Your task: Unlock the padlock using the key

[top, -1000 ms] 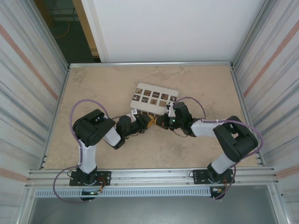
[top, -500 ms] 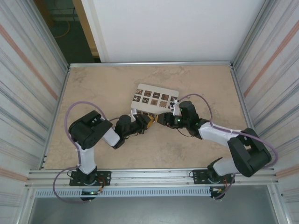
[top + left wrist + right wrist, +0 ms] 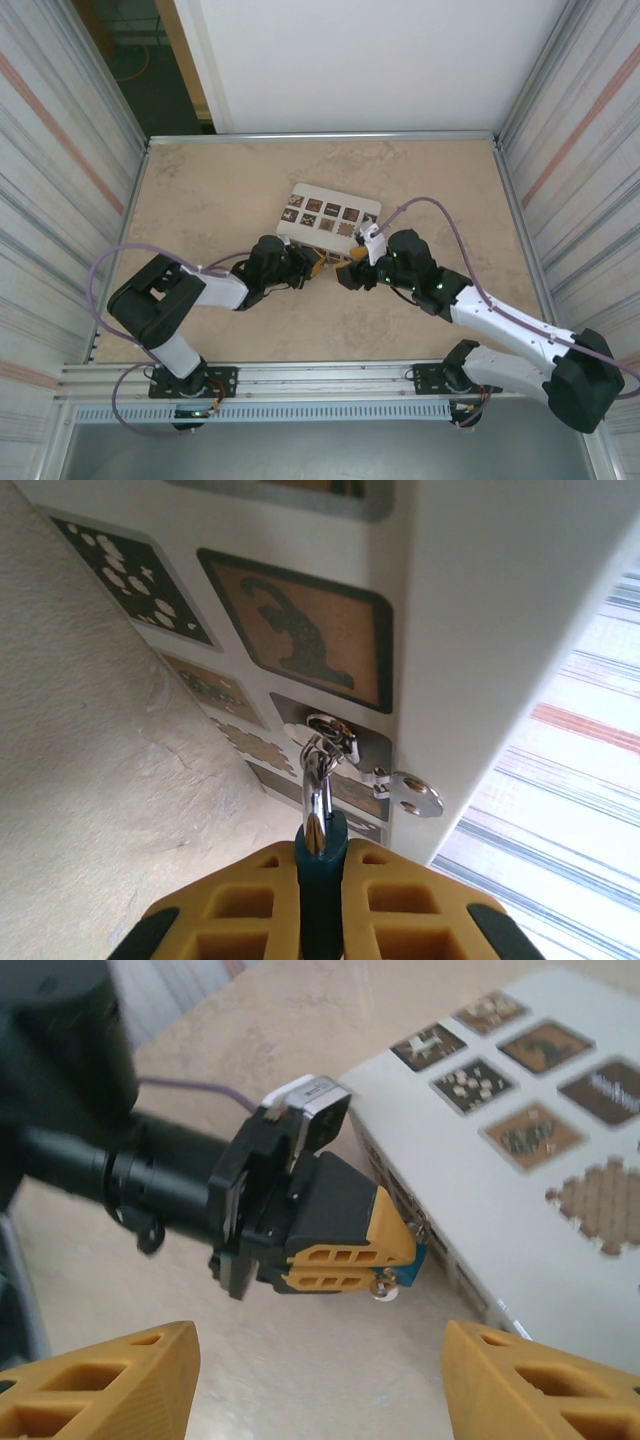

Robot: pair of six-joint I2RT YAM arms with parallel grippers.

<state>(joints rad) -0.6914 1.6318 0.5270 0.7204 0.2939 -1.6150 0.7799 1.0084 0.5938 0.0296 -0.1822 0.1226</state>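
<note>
Left tool (image 3: 320,890) clamped the blue padlock (image 3: 321,860) at lower centre, its shackle (image 3: 314,790) hooked to the white box (image 3: 480,600) in left wrist view; right tool (image 3: 320,1355) stood wide apart, empty.

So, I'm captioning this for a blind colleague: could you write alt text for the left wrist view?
The left gripper clamps a blue padlock in its yellow jaws, the silvery shackle hooked through a metal ring on the side of a white box with brown picture squares. A silvery tab sits beside the ring, and beige tabletop lies to the left.
</note>
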